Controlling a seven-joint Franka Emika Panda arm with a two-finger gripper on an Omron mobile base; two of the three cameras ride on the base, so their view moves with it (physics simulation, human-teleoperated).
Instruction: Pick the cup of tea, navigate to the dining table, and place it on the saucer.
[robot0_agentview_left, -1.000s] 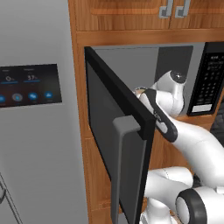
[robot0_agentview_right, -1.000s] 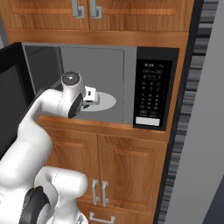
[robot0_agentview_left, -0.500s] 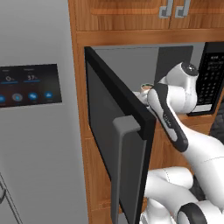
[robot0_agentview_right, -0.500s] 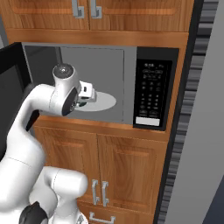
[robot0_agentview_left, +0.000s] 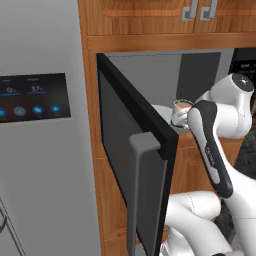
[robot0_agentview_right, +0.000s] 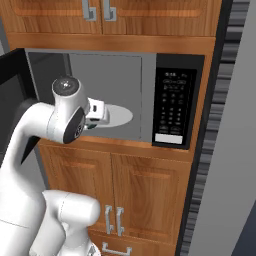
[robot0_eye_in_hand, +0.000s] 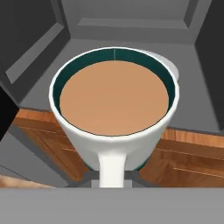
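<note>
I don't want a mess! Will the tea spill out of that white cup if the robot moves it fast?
Probably, yes. The white mug with light brown tea looks filled near its rim, so quick swings or tilting could slosh it. It seems stiff, likely breakable if dropped. The end effector grips just the handle, so it might swivel.

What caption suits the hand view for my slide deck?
Gripper shut on the cup of tea by its handle, lifted before the open microwave.

Glossy white ceramic-looking cup of tea, wood-grain cabinets, matt grey microwave interior
</note>
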